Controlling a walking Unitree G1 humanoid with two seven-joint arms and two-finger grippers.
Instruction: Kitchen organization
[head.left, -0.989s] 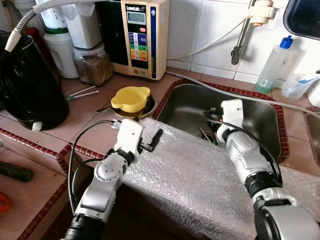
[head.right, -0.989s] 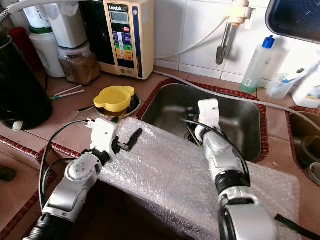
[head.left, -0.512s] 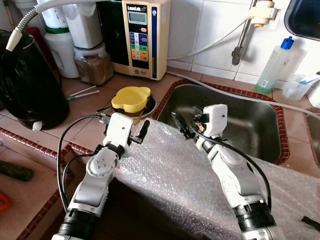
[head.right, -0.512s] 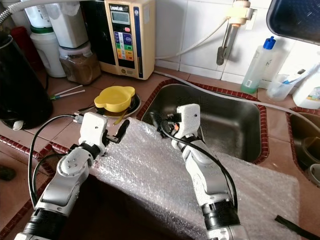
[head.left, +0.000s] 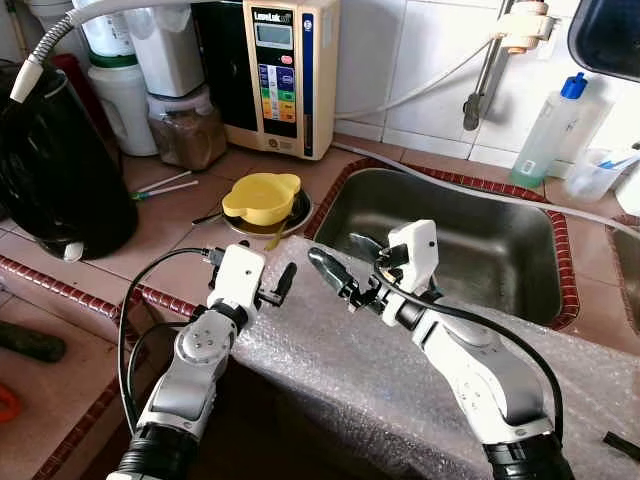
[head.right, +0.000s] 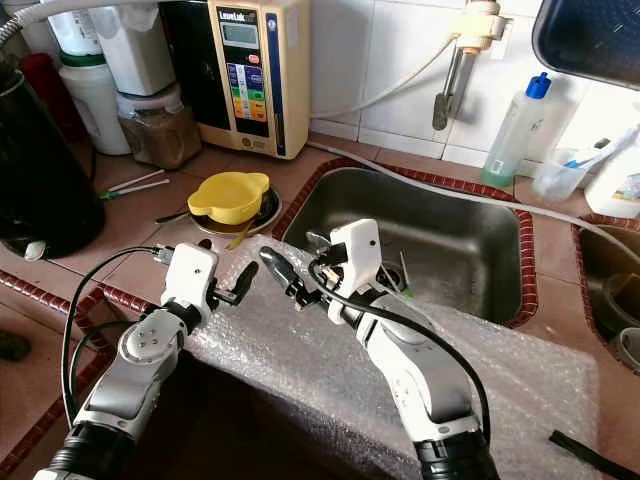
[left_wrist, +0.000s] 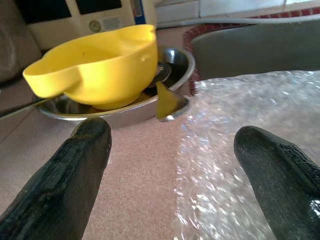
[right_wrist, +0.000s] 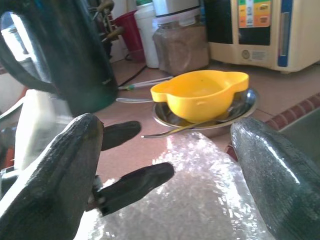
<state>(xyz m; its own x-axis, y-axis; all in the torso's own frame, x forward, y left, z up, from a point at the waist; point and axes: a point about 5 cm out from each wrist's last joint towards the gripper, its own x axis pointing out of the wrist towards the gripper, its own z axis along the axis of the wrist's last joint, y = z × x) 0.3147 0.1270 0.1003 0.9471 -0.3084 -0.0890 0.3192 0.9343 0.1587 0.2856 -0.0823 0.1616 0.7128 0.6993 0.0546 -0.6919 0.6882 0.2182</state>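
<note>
Our right gripper (head.left: 345, 270), near the centre of the left eye frame, has its two black fingers spread wide with nothing between them; it hangs above the far-left part of the bubble wrap sheet (head.left: 400, 350) and points toward the left of the frame. Our left gripper (head.left: 283, 283) sits just left of it, lower centre-left, also parted and empty, its fingers straddling the sheet's left border: in the left wrist view one finger (left_wrist: 70, 165) stands over bare tiled counter (head.left: 190, 225), the other over the wrap.

Outward from both pincers, just above them in the frame, the yellow bowl (head.left: 260, 197) rests in a shallow steel plate (left_wrist: 120, 112) with a spoon (right_wrist: 175, 130) lying across the plate's rim. To the right lies the steel sink (head.left: 480, 240), whose front edge the wrap covers. Upper centre stands the water ionizer (head.left: 285, 70); a black kettle (head.left: 55, 165) fills the left edge.

We judge the step in hand to be an approach to the bowl and plate, not yet touched. Next we would carry one open gripper forward over the wrap's edge, set its fingers astride the bowl's rim, and close, taking care not to snag the sheet or tip the spoon.
</note>
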